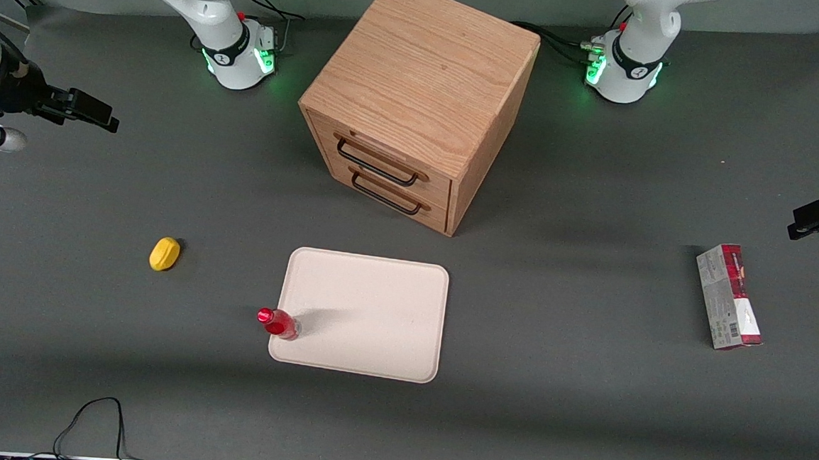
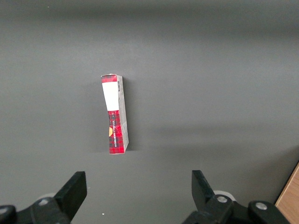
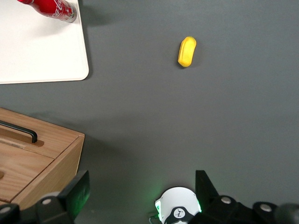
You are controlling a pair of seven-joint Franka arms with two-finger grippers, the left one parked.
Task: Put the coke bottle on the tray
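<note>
The coke bottle (image 1: 278, 323) (image 3: 51, 8), red with a red cap and white script, stands on the cream tray (image 1: 376, 306) (image 3: 37, 51), just inside the tray's edge toward the working arm's end. My right gripper (image 1: 93, 110) (image 3: 140, 191) hangs high above the table at the working arm's end, well away from the bottle and tray. It is open, with only grey table and the arm's base showing between its black fingers (image 3: 77, 191).
A small yellow object (image 1: 165, 253) (image 3: 187, 51) lies on the table between the gripper and the tray. A wooden drawer cabinet (image 1: 417, 102) (image 3: 32, 158) stands farther from the front camera than the tray. A red-and-grey carton (image 1: 729, 296) (image 2: 115, 114) lies toward the parked arm's end.
</note>
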